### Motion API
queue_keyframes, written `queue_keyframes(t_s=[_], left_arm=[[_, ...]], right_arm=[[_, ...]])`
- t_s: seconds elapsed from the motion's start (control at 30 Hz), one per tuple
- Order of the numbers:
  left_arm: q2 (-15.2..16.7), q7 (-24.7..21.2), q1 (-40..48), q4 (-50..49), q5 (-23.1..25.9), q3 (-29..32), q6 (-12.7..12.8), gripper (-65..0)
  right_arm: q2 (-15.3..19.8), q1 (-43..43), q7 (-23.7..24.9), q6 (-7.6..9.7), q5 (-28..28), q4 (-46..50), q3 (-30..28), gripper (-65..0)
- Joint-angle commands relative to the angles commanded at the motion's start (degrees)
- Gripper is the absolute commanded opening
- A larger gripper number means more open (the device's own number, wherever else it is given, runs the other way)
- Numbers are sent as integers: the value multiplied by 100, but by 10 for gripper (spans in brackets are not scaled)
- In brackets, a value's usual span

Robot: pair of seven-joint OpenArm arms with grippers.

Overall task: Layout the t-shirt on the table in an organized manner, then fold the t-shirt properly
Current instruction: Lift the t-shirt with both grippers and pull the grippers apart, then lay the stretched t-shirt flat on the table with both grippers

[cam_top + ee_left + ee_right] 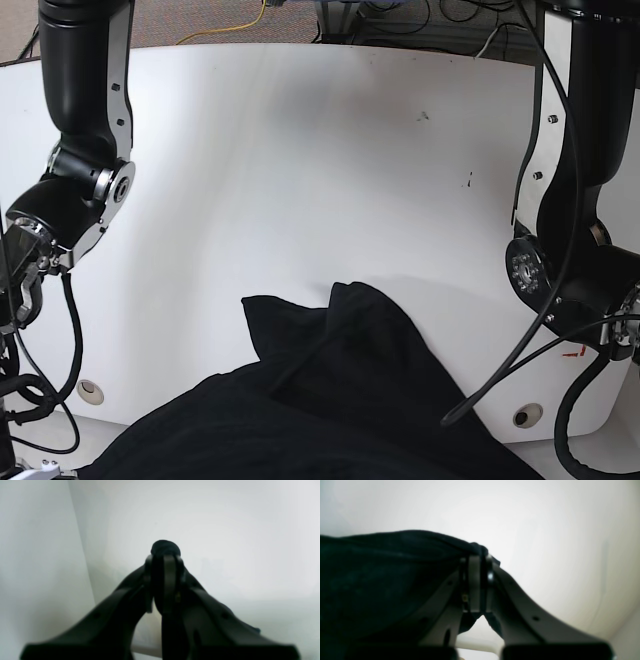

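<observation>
Base view: a black t-shirt [330, 400] lies crumpled at the near edge of a glossy white worktop [300, 170], its lower part running out of the bottom of the picture. A folded flap rises to a soft peak near the middle of the cloth. Both arms stand at the outer sides of the picture, and neither hand shows in this view.

Right wrist view: the right hand [480, 555] is clenched on a pinch of the black cloth, which bunches over its fingertips [473, 567] and spreads away in a broad dark sheet to one side of the hand. Pale blurred surface fills the rest.

Left wrist view: the left hand [165, 556] is likewise clamped tight on a small wad of black fabric that pokes out just beyond its tips. Around the hand is only blurred white.
</observation>
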Motion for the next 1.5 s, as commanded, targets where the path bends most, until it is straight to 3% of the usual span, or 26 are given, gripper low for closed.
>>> queue_keyframes(t_s=[0.23, 0.57, 0.77, 1.03, 1.2, 1.33, 1.5], left_arm=[[-44, 0, -404, -352, 0, 0, 0, -603], [-360, 0, -1116, -1116, -9, 0, 0, -603], [-440, 9, -1160, -1336, -9, 0, -18, -603], [-492, 396, -607, -1081, -26, -9, -53, -603], [-545, 501, 105, -695, -26, -9, -422, -610], [-545, 659, 686, -360, -26, -9, -554, -637], [-554, 888, 1424, 114, -26, -18, -765, -639]], right_arm=[[26, 158, -9, 0, 9, 0, -158, -650], [35, 949, -9, 0, -26, -651, -369, -650], [44, 914, -26, 0, -35, -686, -404, -650], [35, 123, -35, 0, -35, -378, -369, -650], [18, -721, -35, -9, -35, 70, -369, -650], [-18, -1477, -35, -26, -9, 440, -202, -650], [-308, -2347, -35, 0, -35, 826, 97, -650]])
